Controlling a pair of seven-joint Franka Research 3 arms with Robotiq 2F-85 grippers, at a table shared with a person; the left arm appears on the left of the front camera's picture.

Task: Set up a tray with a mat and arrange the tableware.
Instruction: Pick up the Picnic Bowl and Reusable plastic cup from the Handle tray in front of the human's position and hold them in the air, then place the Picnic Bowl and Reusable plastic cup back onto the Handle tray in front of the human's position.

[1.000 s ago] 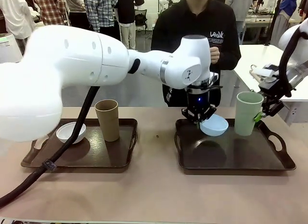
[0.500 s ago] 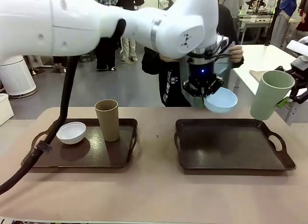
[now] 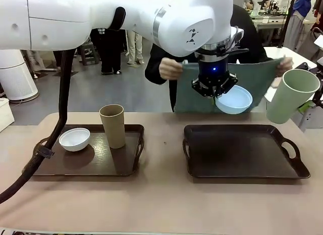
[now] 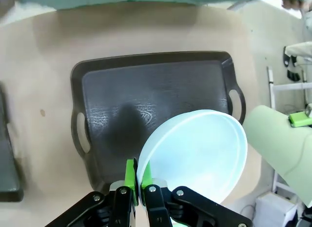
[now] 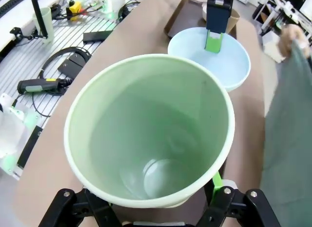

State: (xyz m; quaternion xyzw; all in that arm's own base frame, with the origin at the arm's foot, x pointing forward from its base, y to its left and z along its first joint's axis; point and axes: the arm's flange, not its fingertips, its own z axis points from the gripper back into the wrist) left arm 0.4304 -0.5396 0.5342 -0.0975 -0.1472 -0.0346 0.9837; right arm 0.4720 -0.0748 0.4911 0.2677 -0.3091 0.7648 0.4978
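Two dark brown rectangular trays with handles lie side by side on the tan table.

Left tray point(image 3: 126, 167): small white round bowl point(image 3: 74, 139) at its left end, mouth up. Tall tan-brown handleless cup point(image 3: 112, 126) just beside the bowl, upright, long axis vertical, mouth up.

Right tray point(image 3: 242, 154): bare inner surface.

Left gripper point(image 4: 138, 180): reaches across from the left, held in the air above the right tray's far edge. Green-padded fingers point(image 4: 129, 174) closed tight on the rim of the light blue round bowl point(image 3: 233, 99). The bowl is clear of the tray and tilted, its mouth facing up and partly toward the camera.

Right gripper point(image 5: 144, 202): fingers clamped around the lower wall of the tall pale green handleless cup point(image 3: 292, 96). The cup is in the air beyond the right tray's right end. Its long axis leans, with the mouth up and toward the right and the base down and toward the tray.

Far side: a person in a dark top holds a grey-green cloth mat point(image 3: 255, 81) spread wide between both hands, one hand point(image 3: 169, 68) at each upper corner. The mat hangs behind the left gripper and the blue bowl.
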